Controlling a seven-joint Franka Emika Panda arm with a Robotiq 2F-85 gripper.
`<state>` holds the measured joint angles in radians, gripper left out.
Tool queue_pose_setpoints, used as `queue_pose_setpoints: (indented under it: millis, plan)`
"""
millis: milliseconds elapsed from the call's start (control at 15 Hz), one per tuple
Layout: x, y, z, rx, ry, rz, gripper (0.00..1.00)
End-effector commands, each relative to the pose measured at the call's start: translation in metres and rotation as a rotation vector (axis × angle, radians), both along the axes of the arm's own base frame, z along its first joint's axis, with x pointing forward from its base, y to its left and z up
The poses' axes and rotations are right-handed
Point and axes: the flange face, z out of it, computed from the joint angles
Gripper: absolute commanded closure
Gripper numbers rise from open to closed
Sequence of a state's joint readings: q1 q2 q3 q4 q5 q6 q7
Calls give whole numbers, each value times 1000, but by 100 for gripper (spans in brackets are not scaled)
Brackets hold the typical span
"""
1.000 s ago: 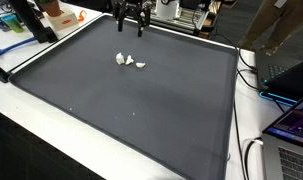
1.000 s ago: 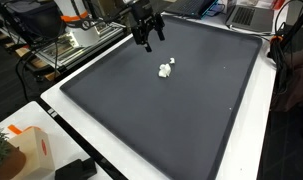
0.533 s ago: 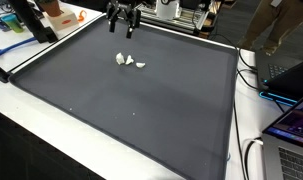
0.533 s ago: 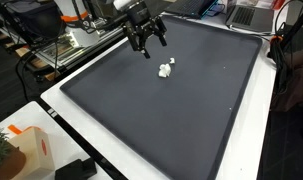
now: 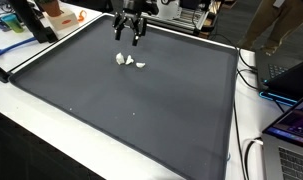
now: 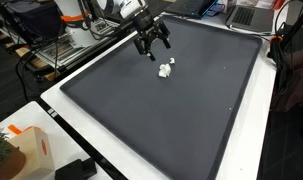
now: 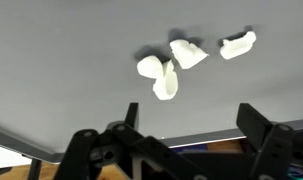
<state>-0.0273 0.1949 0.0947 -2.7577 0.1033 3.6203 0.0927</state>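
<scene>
1. The robot's fingers [image 5: 119, 35] are spread as wide as they go and hold nothing. In the wrist view the two fingers [image 7: 263, 128] stand well apart along the lower edge, with only bare mat in the gap.
2. They hang above the dark mat [image 5: 141, 105] near its far edge and touch nothing; in an exterior view the fingers [image 6: 144, 47] point down at the surface.
3. The nearest things are some small white pieces [image 5: 122, 59] lying on the mat just beside the spot under the fingers. They may be crumpled scraps or bits of plastic, but they are too small to tell.
4. In the wrist view three of the white pieces [image 7: 169, 70] form a cluster, touching or nearly so. A fourth, a lone piece [image 7: 237, 44], lies a little apart to one side.
5. In an exterior view the white pieces [image 6: 166, 69] read as one small clump, close to the fingers and well away from the mat's near edge.
6. The mat [image 6: 171, 115] covers most of a white tabletop [image 5: 31, 122], whose rim shows around it.
7. A laptop [image 5: 291, 135] sits beyond the mat's side edge.
</scene>
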Motion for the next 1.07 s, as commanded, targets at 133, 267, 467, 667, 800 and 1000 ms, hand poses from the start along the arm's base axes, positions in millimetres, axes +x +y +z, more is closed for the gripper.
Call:
queue_pose_setpoints:
  millis: [133,267,467,667,800,1000]
  plan:
    - [-3,-6,-12,-6,-37,-20,0]
    - [-3,6,-17,22,-26,-1,0]
    - [-5,28,-22,36,-26,58,0]
    - [-9,40,-27,36,-30,89,0]
    - [-10,44,-30,31,-36,96,0]
    - [-13,48,-33,23,-58,99,0]
